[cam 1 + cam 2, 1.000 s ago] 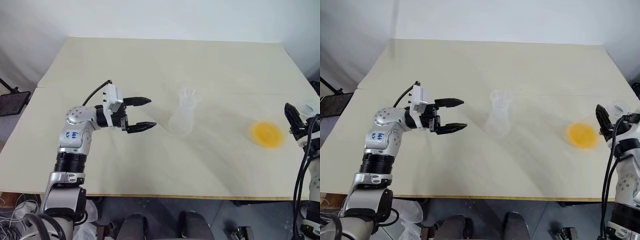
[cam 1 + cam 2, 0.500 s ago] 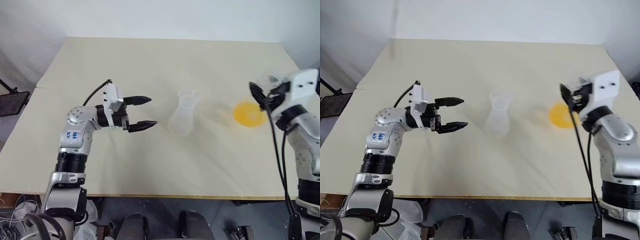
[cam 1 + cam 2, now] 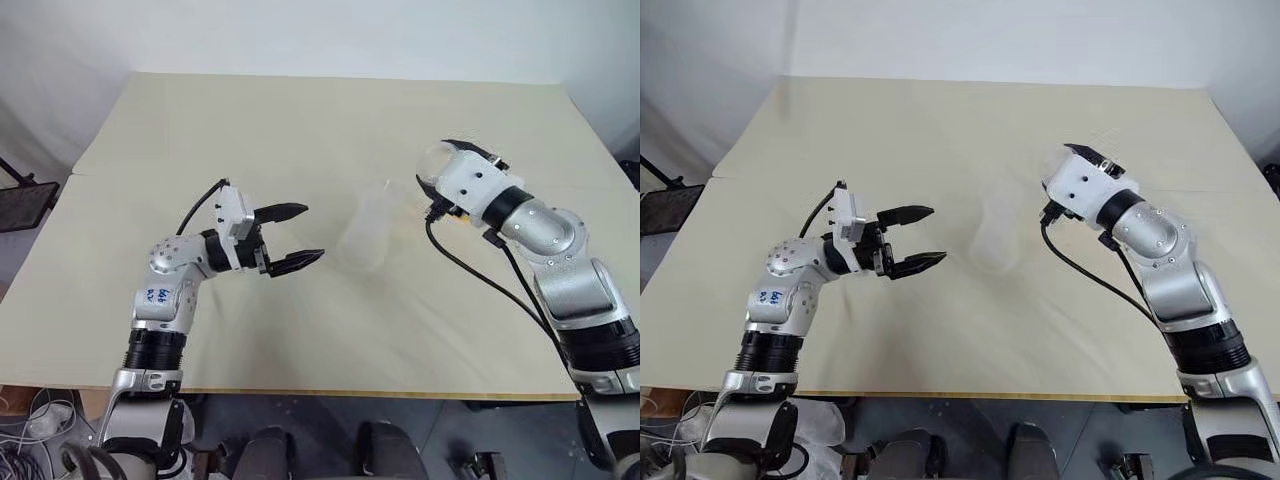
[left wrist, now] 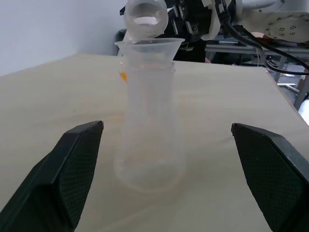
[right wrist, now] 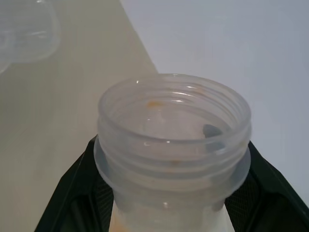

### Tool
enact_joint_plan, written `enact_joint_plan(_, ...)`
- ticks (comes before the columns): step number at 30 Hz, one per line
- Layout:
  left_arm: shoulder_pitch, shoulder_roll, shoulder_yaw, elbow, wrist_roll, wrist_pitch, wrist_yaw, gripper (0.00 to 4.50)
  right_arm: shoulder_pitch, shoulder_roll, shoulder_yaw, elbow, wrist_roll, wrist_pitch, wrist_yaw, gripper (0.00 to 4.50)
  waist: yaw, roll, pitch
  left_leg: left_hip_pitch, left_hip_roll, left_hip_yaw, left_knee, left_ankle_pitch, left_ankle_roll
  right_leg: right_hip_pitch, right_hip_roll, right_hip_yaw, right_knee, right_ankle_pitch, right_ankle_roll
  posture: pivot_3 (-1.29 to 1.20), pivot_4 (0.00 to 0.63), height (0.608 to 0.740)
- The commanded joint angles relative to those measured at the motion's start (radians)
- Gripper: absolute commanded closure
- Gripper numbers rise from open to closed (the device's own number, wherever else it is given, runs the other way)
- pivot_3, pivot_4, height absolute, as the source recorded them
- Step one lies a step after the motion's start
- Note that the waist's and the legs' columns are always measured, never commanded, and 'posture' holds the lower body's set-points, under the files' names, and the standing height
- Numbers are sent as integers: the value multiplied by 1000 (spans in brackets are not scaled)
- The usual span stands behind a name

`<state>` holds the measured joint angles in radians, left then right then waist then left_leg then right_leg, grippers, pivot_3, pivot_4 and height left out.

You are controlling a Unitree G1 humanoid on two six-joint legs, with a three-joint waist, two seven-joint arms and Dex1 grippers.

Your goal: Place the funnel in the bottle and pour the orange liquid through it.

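The bottle [image 4: 147, 130], a small clear flask, stands upright mid-table with the clear funnel [image 4: 148, 46] seated in its neck. My left gripper [image 3: 292, 238] is open, level, just left of the bottle and apart from it; its fingers [image 4: 72, 164] flank the bottle in the left wrist view. My right gripper [image 5: 172, 145] is shut on the neck of a larger clear flask [image 3: 432, 160], tipped with its mouth [image 4: 145, 17] right above the funnel's rim. Traces of orange liquid [image 5: 154, 104] cling inside that neck. No stream shows.
The pale table [image 3: 300, 120] stretches wide behind and in front of the bottle. A black stand [image 3: 25, 200] sits off the table's left edge. The right arm's black cable [image 3: 470, 280] hangs over the table right of the bottle.
My right arm has swung in from the table's right edge to the bottle, carrying the flask of orange liquid up and rolling it over toward the funnel. The left gripper has shifted slightly right and toward the front edge, still open.
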<state>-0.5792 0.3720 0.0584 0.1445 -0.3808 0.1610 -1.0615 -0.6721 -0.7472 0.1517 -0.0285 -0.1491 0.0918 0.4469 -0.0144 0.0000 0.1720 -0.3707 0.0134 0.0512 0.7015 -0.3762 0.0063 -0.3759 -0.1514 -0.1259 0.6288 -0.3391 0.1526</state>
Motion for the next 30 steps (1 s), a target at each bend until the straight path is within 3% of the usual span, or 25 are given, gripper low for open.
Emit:
enact_joint_plan(1,9,-3,1,-60,-20,-14,24,0,-65,13,-21,33,-37,-65,-9,2032,-6,0,0,0,0,0,0,0,0,0,0,0,0,0,0,0,150,740)
enact_joint_plan(9,25,-9,-9,-81,-22,-14,51,0,-101,9,19,81,-139,-181,26,2032,-17,0,0,0,0,-1,-1,0,0,0,0,-1,0,0,0,0,150,740)
enact_joint_plan(30,27,-42,-31,-71,-16,-34,91,0,-154,12,33,108,-390,-380,-55,2032,-17,0,0,0,0,-4,-1,0,0,0,0,-1,0,0,0,0,150,740)
